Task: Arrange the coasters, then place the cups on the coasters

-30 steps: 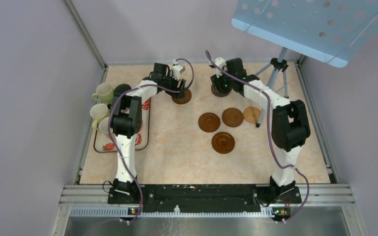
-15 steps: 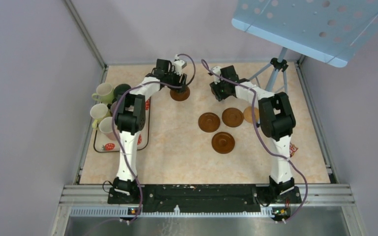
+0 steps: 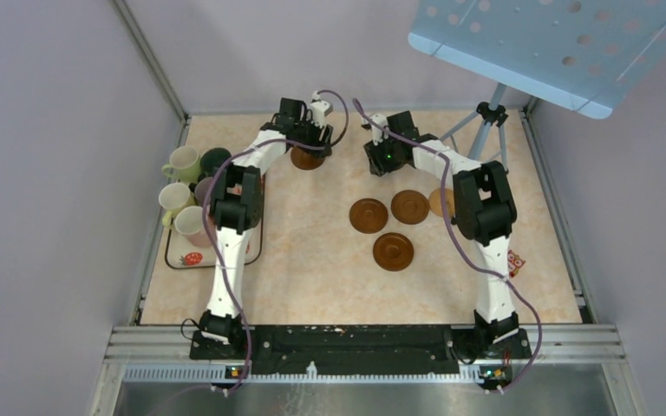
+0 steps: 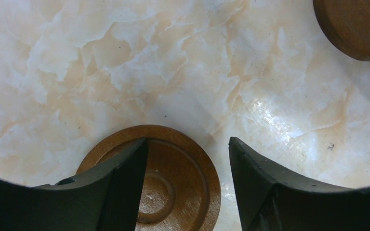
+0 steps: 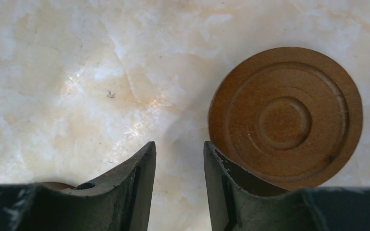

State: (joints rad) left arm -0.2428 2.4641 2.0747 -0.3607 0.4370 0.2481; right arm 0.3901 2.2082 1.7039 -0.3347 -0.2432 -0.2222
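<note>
Left gripper: I am holding my left gripper (image 4: 188, 144) with its jaws apart, straddling a dark brown coaster (image 4: 173, 187) that is lying flat on the table. I am not clamping it.
Right gripper: I am holding my right gripper (image 5: 179, 147) with its jaws partly closed, gripping nothing. Another coaster (image 5: 285, 118) is lying just beside one finger (image 5: 231, 192).
Wrist views only: they are showing the ringed grooves cut into the discs.
Overhead only: it is showing both my arms reaching to the far side, and the cups (image 3: 182, 163) crowding a strawberry-print tray (image 3: 192, 257) at the left edge.
Coasters: I am counting five overhead. Three dark coasters (image 3: 393, 251) are grouped right of centre, a tan coaster (image 3: 439, 201) is half behind my right arm, and one is under my left gripper. The one by my right gripper is showing clearly only at the wrist.
Cups: I am making out four clearly; my left arm is covering part of the group.
Surface: a peach marbled table (image 3: 312, 277) is carrying everything.
Room: pale lilac walls are enclosing it, and a blue perforated panel (image 3: 546, 43) on a tripod (image 3: 490, 130) is standing at the far right.
</note>
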